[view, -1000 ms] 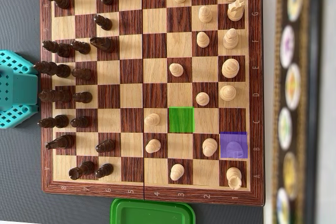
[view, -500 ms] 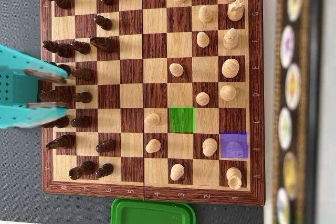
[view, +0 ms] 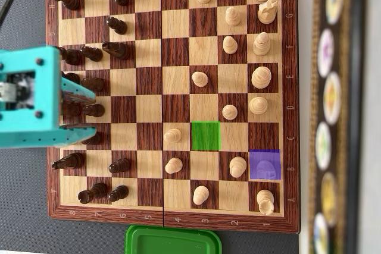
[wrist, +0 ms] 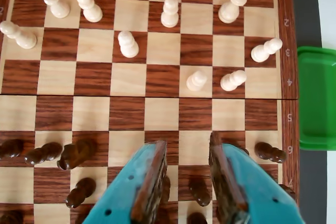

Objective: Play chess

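Chessboard (view: 172, 96) centered on table, gripper (view: 92, 110) now further in over the dark pieces (view: 113, 25) at left than half a second ago, jaws apart, holding nothing, straddling a dark pawn (wrist: 199, 191) in wrist view.

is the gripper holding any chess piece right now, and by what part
Nothing is held. The gripper is open above the dark pieces, with a dark pawn showing between its fingers.
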